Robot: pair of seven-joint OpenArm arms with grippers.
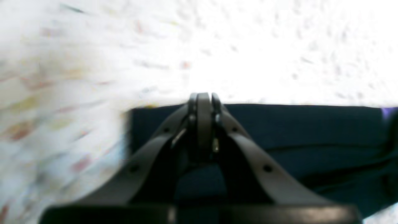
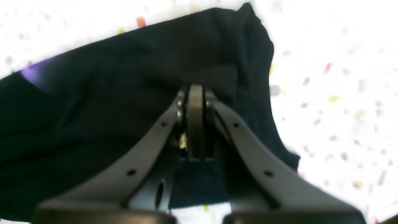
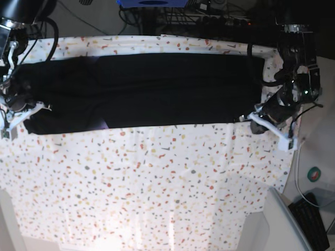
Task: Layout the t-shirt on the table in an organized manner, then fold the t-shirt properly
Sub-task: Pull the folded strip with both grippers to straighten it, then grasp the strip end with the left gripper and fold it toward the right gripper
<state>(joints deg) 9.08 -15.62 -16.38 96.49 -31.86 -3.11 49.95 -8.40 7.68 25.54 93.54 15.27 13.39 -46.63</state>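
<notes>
The t-shirt (image 3: 146,91) is lying stretched out as a long black band across the far half of the surface (image 3: 157,183), running from the left edge of the base view almost to the right edge. Its near edge is forming a fairly straight line across the speckled top; its left end is looking more rumpled than its right.

The right gripper (image 2: 195,93) is sitting at the left end of the band in the base view. In the right wrist view its fingers are pressed together with black cloth bunched against and around the tips, so it is pinching the t-shirt (image 2: 108,93) there. A small purple patch is showing on the cloth at the left of that view.

The left gripper (image 1: 203,99) is sitting at the right end of the band in the base view, near the surface's right edge. In the left wrist view its fingers are pressed together right at the straight edge of the dark cloth (image 1: 311,133); the view is blurred, and whether cloth is actually caught between the tips cannot be told. The speckled surface (image 1: 264,46) is filling the area beyond that edge.
</notes>
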